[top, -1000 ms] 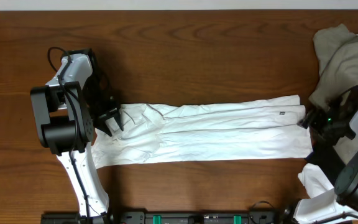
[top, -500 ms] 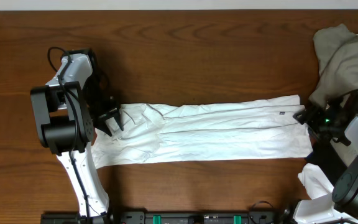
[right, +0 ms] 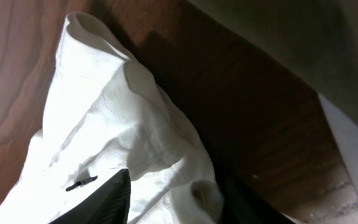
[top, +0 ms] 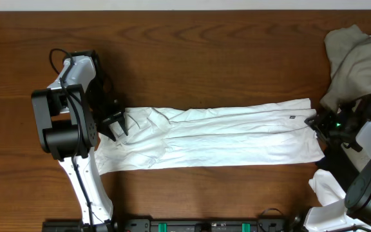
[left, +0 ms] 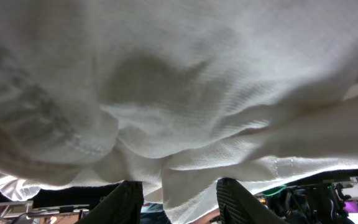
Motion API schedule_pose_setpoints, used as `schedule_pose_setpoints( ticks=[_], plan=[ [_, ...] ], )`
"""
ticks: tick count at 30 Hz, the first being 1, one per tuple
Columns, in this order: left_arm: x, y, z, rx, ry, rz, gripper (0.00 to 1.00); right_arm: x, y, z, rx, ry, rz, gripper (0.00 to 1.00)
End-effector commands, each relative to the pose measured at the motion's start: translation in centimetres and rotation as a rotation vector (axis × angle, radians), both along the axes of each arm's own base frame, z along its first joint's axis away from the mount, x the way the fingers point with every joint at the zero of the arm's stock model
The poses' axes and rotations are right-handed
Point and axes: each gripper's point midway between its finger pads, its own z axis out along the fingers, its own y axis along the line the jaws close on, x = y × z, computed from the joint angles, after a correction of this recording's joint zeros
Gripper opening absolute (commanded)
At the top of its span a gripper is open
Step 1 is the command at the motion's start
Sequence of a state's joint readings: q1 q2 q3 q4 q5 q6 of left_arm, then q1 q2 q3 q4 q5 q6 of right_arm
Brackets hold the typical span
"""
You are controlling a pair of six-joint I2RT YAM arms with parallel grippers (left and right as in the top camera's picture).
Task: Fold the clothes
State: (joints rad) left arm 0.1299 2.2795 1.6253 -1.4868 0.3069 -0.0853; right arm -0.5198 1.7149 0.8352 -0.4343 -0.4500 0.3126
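A white shirt lies in a long flat strip on the brown table [top: 205,58]. It is nearer the front edge than the back edge. It reaches from the left side almost to the right edge.

A heap of gray clothes [top: 359,64] sits in the back right corner. A small white cloth [top: 327,187] lies by the front right corner.

The left gripper [top: 116,124] is at the wider, wrinkly left end of the shirt. Its fingers [left: 126,202] are apart, with thick cloth bunched up between them. The right gripper [top: 319,121] is at the right end, close to a tiny black tag [right: 79,183]. Its fingers [right: 114,199] are apart too, with the hem between them, not pinched.

I think the step now is to grab both ends so the shirt can be folded in half. To do it well, each gripper should sit low on the table and squeeze tight. The right one should catch every layer of the hem, or the bottom layer may get left behind. Both ends should go up together so the edges line up.
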Motion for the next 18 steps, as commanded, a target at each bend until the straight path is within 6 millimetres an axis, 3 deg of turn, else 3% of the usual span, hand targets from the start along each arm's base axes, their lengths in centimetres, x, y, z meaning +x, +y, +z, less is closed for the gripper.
schedule_pose_setpoints(
  ticks=[1, 18],
  plan=[
    [-0.01, 0.27, 0.61, 0.014, -0.016, -0.003, 0.42, -2.20, 0.93, -2.92, 0.008, 0.112, -0.001, 0.46],
    [-0.01, 0.27, 0.61, 0.014, -0.015, -0.002, 0.41, -1.52, 0.44, -2.83, -0.012, 0.085, -0.011, 0.44]
  ],
)
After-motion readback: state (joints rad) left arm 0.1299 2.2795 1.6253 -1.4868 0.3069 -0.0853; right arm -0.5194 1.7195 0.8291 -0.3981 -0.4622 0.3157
